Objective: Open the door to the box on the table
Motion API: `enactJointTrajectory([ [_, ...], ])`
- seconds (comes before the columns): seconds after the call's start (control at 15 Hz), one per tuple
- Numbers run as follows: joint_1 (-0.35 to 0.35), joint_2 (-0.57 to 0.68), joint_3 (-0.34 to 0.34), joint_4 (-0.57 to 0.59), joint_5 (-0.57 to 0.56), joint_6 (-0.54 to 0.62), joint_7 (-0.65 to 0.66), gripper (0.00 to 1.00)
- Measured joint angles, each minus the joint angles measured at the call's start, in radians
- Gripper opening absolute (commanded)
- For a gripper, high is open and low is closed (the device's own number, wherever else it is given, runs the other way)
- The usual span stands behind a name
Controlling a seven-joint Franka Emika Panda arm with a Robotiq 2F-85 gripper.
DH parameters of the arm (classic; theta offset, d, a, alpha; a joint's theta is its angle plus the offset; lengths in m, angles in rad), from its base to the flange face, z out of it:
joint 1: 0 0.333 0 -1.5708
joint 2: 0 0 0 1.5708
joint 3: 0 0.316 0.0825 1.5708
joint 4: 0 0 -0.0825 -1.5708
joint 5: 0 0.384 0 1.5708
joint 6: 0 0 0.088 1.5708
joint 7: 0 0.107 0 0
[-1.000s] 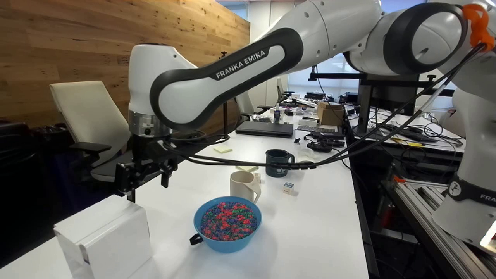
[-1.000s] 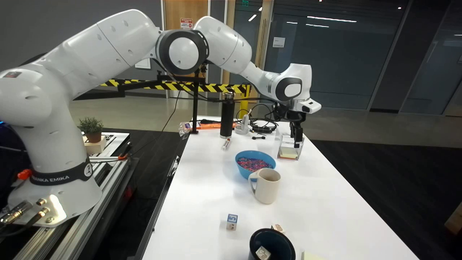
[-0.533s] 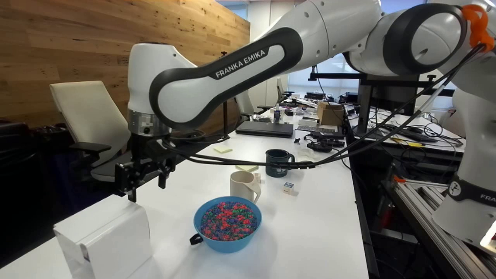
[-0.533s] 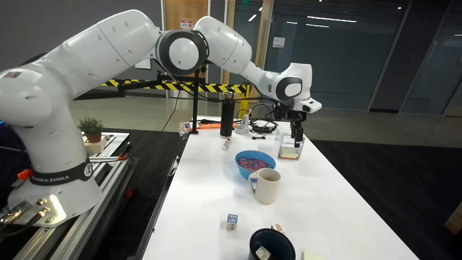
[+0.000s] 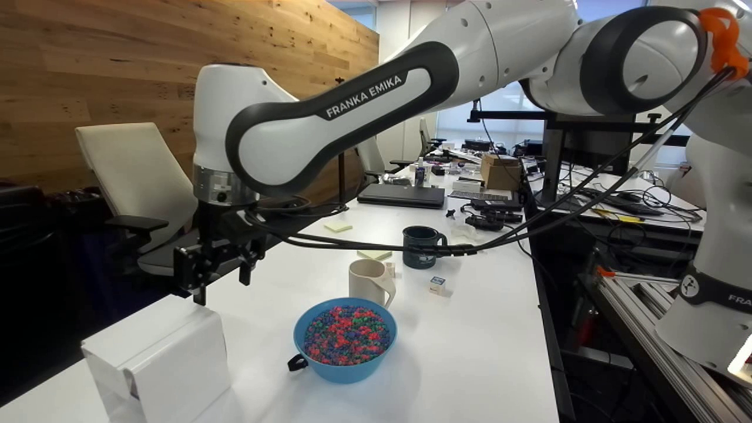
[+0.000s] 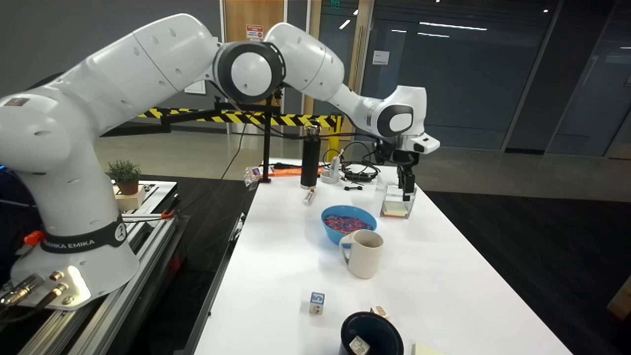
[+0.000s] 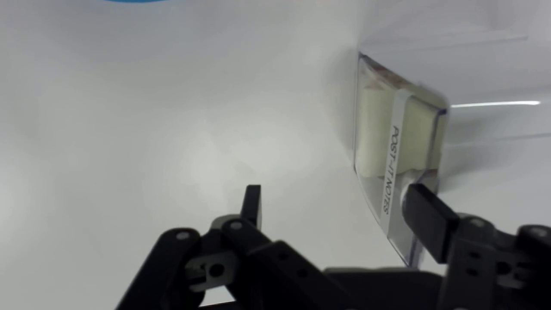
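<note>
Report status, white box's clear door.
Black two-fingered tool open. Flat clear door looks shut or nearly; tool close, contact unclear. Round blue bowl stands apart, likely not blocking.

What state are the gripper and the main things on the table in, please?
Gripper, open
Clear door, looks shut
White box, standing, pale yellow notes inside
Blue bowl, upright, filled with small coloured pieces
Cream mug, upright
Dark mug, upright, block inside
Black bottle, upright
Black laptop, looks closed

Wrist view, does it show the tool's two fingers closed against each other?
No, the tool has its two fingers spread apart, with white table showing between them.
</note>
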Motion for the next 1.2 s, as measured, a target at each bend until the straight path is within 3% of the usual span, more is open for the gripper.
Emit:
enactJointTrajectory([
  [0.2, 0.0, 0.001, 0.0, 0.001, 0.0, 0.0, -0.001, 1.0],
  [0.53, 0.0, 0.001, 0.0, 0.001, 0.0, 0.0, -0.004, 0.98],
  [0.8, 0.0, 0.001, 0.0, 0.002, 0.0, 0.0, -0.005, 0.91],
  [1.2, 0.0, 0.003, 0.0, 0.002, 0.0, 0.0, -0.006, 0.99],
])
